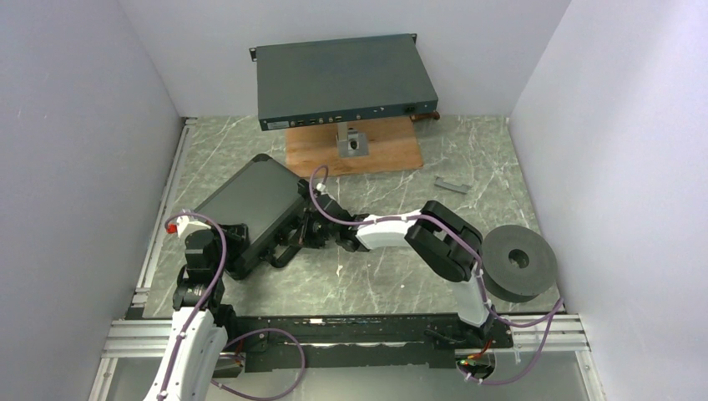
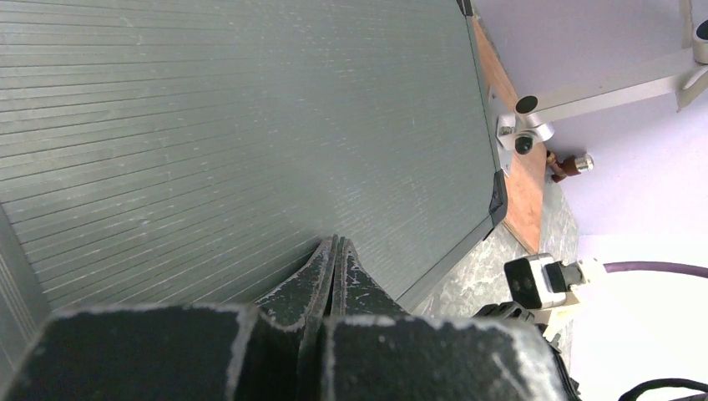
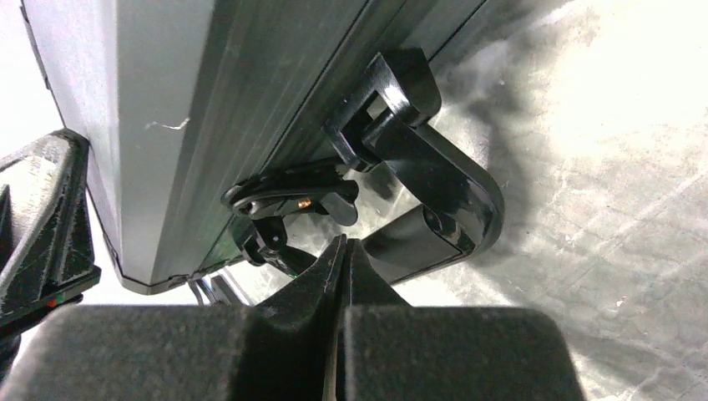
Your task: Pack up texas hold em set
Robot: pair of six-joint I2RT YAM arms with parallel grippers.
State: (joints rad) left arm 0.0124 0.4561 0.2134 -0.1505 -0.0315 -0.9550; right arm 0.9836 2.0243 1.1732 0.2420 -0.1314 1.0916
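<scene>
**Op:** Entry one. Where is the case?

**Obs:** Your black case (image 1: 250, 207) lies closed on the left half of the desk (image 1: 392, 280), ribbed lid up. It is turned at an angle, with one corner pointing to the far side. Its handle (image 3: 442, 184) hangs off the near-right edge and rests against the desk. A black latch (image 3: 292, 196) sits on that same edge, just beside the handle.

**Op:** And my hands?

**Obs:** Your left hand (image 1: 236, 251) is at the case's near-left corner. Its fingers are pressed together with nothing between them. In the left wrist view the tips lie low over the ribbed lid, but I cannot tell whether they touch it. Your right hand (image 1: 307, 227) is at the handle edge, also closed on nothing. In the right wrist view its tips point between the latch and the handle, just beside both. I cannot tell whether they touch either one.

**Op:** What is further out?

**Obs:** A wooden board (image 1: 355, 150) lies just beyond the case's far corner. The flat grey rack unit (image 1: 342, 79) stands over the board, at the back wall. The dark foam ring (image 1: 518, 261) lies at the right of the desk, well apart from the case and near your right arm's elbow.
</scene>
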